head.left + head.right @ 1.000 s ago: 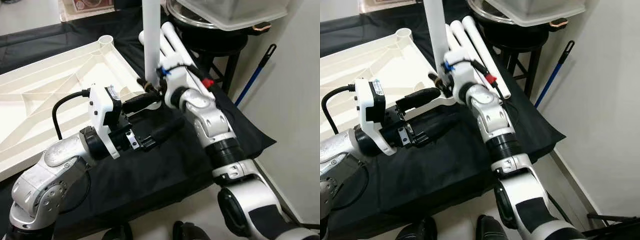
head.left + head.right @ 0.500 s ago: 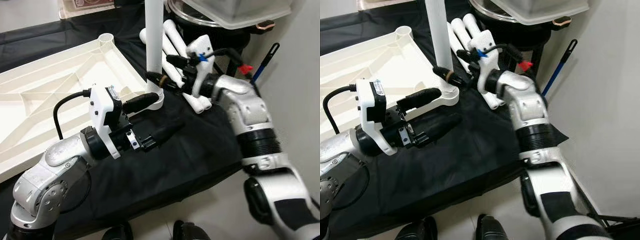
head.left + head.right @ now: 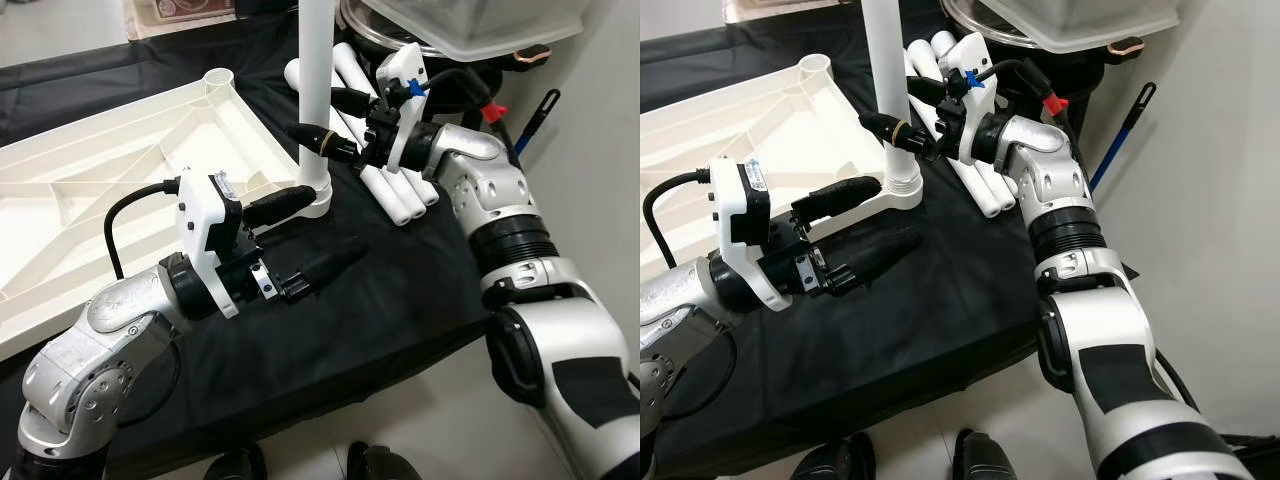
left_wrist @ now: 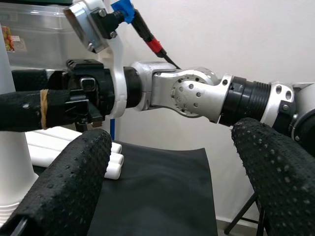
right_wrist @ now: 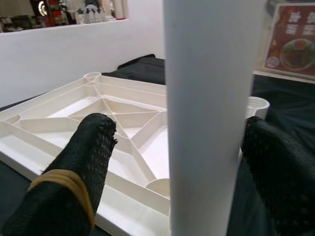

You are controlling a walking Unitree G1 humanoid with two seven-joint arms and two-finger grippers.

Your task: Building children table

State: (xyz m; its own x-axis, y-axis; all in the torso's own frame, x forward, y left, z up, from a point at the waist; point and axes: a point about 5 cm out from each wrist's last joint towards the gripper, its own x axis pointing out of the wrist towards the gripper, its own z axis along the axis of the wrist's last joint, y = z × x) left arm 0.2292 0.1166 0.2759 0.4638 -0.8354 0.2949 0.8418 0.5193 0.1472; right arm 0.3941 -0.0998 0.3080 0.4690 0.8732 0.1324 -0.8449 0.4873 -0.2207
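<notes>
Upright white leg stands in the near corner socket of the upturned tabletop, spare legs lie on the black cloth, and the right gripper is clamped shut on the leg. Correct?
Not quite: the right gripper is open, its fingers straddling the upright leg with gaps, as the right wrist view shows. The leg does stand in the tabletop's corner socket, spare legs on the cloth.

The upturned tabletop [image 3: 120, 190], the standing leg [image 3: 317, 90] and the spare legs [image 3: 400, 190] were plain white, on a black cloth [image 3: 380, 300]. The black fingers [image 5: 83, 162] of the right gripper [image 3: 322, 118] had a pimpled texture, one banded in yellowish tan. A blue handle [image 3: 1118, 140] leaned by the pale wall.
</notes>
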